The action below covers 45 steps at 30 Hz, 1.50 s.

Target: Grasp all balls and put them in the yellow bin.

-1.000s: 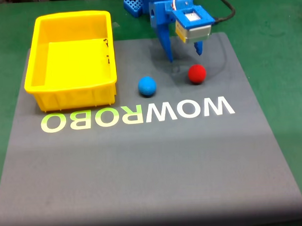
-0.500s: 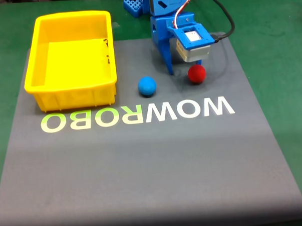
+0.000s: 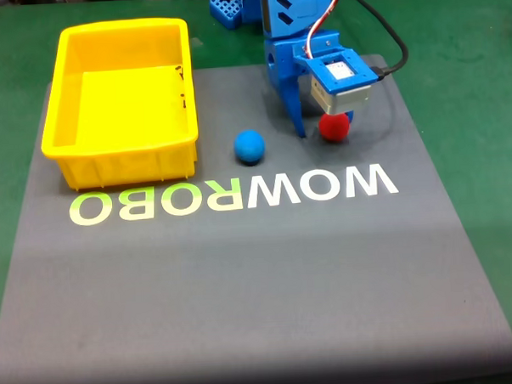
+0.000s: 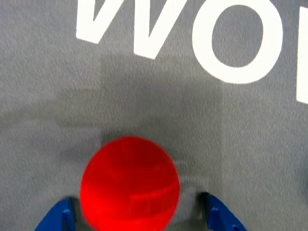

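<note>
The red ball (image 3: 335,128) lies on the grey mat just above the white letters. My blue gripper (image 3: 325,128) is lowered over it, open, with a finger on each side. In the wrist view the red ball (image 4: 129,183) sits between the two blue fingertips (image 4: 60,217) of my gripper (image 4: 139,219), with a small gap on the right. The blue ball (image 3: 249,145) rests on the mat to the left, apart from the gripper. Left of the blue ball, at the mat's back corner, stands the yellow bin (image 3: 118,149), with nothing in it.
The grey mat (image 3: 243,278) with white and pale-green lettering lies on a green table (image 3: 481,80). The arm's blue base (image 3: 231,8) stands at the back edge. A black cable (image 3: 394,41) loops off the wrist to the right.
My gripper has come down and forward, from behind the red ball to straddling it. Both balls and the bin have stayed where they were.
</note>
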{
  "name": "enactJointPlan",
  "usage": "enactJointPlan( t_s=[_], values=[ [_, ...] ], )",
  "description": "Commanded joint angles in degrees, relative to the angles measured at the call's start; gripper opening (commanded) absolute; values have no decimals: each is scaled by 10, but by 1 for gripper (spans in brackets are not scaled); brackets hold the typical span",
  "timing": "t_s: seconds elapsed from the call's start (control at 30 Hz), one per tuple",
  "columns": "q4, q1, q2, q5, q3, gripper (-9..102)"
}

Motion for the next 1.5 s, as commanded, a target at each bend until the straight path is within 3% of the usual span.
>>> enactJointPlan(
  t_s=[0.0, 0.63, 0.7, 0.83, 1.47],
  values=[
    [-21, -3, -4, 10, -33, 31],
    [-60, -8, -36, 41, -35, 28],
    [-60, -9, -37, 40, -35, 24],
    [-60, -11, -36, 43, -35, 0],
    [-61, -14, 40, 29, -39, 0]
  ],
)
